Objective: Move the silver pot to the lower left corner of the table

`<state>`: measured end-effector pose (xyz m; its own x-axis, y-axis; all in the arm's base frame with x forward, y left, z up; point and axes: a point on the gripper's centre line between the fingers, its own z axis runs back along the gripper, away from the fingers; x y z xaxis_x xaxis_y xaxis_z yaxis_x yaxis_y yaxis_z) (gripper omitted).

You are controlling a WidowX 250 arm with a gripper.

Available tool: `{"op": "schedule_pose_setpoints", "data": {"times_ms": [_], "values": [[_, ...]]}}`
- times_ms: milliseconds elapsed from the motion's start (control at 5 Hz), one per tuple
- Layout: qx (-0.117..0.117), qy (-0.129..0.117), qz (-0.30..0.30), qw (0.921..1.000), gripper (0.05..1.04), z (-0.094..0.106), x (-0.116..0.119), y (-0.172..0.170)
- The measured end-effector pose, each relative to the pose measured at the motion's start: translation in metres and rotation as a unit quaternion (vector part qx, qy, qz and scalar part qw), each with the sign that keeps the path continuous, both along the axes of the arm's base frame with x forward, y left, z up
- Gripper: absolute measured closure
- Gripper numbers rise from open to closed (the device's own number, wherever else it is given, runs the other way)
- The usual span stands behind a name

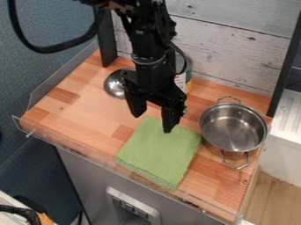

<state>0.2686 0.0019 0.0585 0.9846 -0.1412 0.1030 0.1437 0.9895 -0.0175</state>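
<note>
Can see the gripper (153, 122) hanging down from the top of the view, above the back end of a green cloth (159, 154), near the middle of the wooden desk (76, 103)

Held wide open, with a broad gap between the two fingers, and gripping nothing

Can find the silver pot (232, 127) upright at the right side of the desk, to the right of the cloth and apart from the gripper; open at the top, and fitted with two loop handles, one towards the back wall (229, 39) and one towards the front edge

Can also make out a shiny round metal pot lid (114, 84) farther back, on the left of the arm, and a can (183, 72) near the wall, partly hidden behind the arm

Laid flat in front of the can, the cloth, reaching close to the clear rim (94, 157) along the front of the desk
</note>
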Motion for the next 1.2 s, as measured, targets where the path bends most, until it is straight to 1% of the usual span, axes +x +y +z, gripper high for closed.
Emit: {"op": "schedule_pose_setpoints", "data": {"times_ms": [200, 400, 600, 800, 1000, 1200], "values": [[-0.003, 0.016, 0.007, 0.9998, 0.083, -0.009, -0.002, -0.001], [-0.010, 0.016, 0.010, 0.9998, 0.083, -0.016, 0.016, -0.016], [-0.008, 0.015, 0.017, 0.9997, 0.083, -0.023, 0.034, -0.028], [-0.013, 0.010, 0.023, 0.9996, 0.083, -0.028, 0.051, -0.037], [-0.019, 0.005, 0.029, 0.9994, 0.136, -0.036, 0.063, -0.046], [-0.016, 0.013, 0.039, 0.9991, 0.421, -0.050, 0.064, -0.050]]}}
